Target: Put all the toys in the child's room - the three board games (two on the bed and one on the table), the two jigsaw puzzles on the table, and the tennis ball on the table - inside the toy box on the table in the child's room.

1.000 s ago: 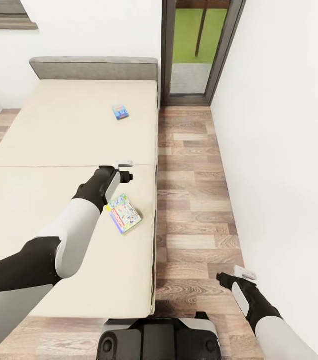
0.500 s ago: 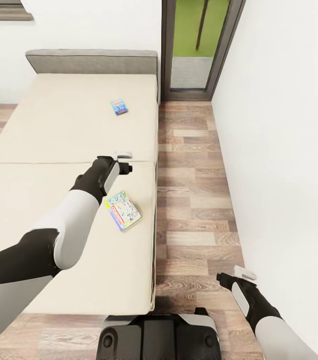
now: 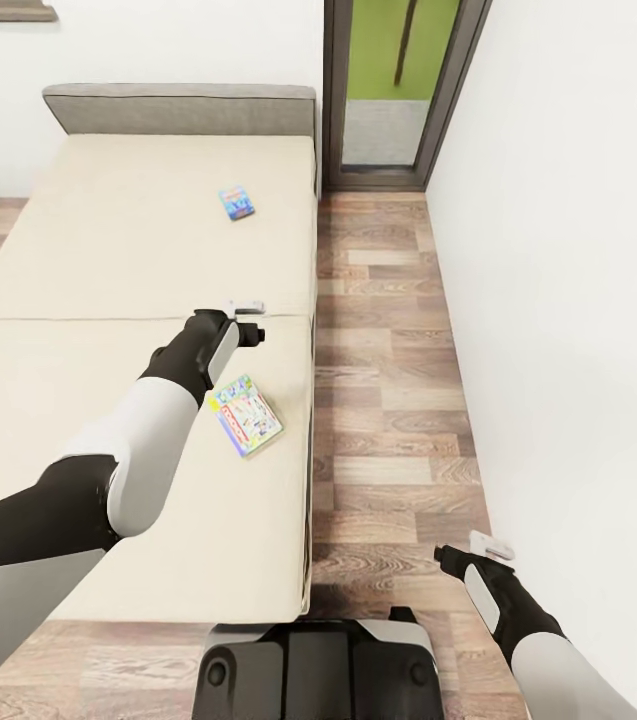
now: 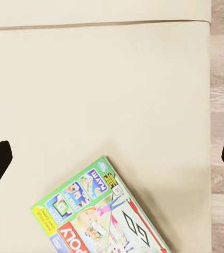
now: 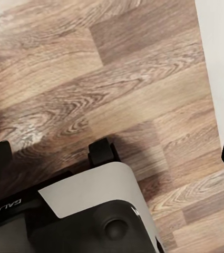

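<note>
A robot stands at the foot of a large low bed with a plain cream top, beside a strip of wood-plank floor and a white wall. Its left arm reaches out over the bed, and the left claw hangs above the mattress just past the nearer board game, a flat box with a green, yellow and red printed cover lying close to the bed's floor-side edge. In the left wrist view the same box sits low between two dark fingertips set wide apart, so this claw is spread open and holds nothing. A second board game, small and blue-toned, lies well apart, further up the bed toward the grey headboard. The right claw hangs low over the floor near the wall; its wrist view shows dark tips at opposite edges, so it seems open and empty, though little of them is visible. The main risk, as a judgement: the claw sits beyond the box rather than over it, and a flat box on a soft mattress gives little edge to grip, so closing off-centre could nudge it over the bed's edge onto the floor.
</note>
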{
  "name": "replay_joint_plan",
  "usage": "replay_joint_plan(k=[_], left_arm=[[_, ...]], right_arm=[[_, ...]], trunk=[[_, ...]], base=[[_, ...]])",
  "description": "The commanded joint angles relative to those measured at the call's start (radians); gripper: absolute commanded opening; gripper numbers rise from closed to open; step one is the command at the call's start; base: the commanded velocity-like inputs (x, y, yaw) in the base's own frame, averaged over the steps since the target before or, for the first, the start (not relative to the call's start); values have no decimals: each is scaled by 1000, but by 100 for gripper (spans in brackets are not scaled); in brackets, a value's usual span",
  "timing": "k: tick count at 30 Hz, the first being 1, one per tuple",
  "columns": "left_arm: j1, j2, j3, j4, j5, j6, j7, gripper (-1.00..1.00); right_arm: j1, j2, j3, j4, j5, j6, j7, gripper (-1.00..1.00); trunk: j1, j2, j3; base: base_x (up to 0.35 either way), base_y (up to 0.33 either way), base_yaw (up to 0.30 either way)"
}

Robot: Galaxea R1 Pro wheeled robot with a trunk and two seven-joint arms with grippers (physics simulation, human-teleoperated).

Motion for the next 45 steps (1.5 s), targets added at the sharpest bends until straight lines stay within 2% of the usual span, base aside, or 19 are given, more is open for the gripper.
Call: replay_joint_plan(k=[1, 11, 31, 39, 45], left_arm=[[-1, -1, 7, -1, -10, 4, -3, 100], [-1, -1, 6, 30, -11, -3, -3, 100], [-3, -1, 6, 36, -12, -3, -3, 100], [-47, -1, 6, 36, -10, 12, -3, 100], [-55, -1, 7, 36, -10, 38, -4, 100]], right_arm=[[0, 0, 1, -2, -11, 4, -5, 100], [-1, 0, 1, -2, -11, 4, -5, 100], [-1, -1, 1, -2, -11, 4, -5, 100], [-1, -2, 1, -2, -11, 4, -5, 100], [-1, -2, 1, -2, -11, 4, -5, 100]], trunk=[[0, -2, -3], [0, -2, -19], [0, -2, -52], [0, -2, -66], [0, -2, -75]], base=[[0, 0, 0], [0, 0, 0], [0, 0, 0], [0, 0, 0], [0, 0, 0]])
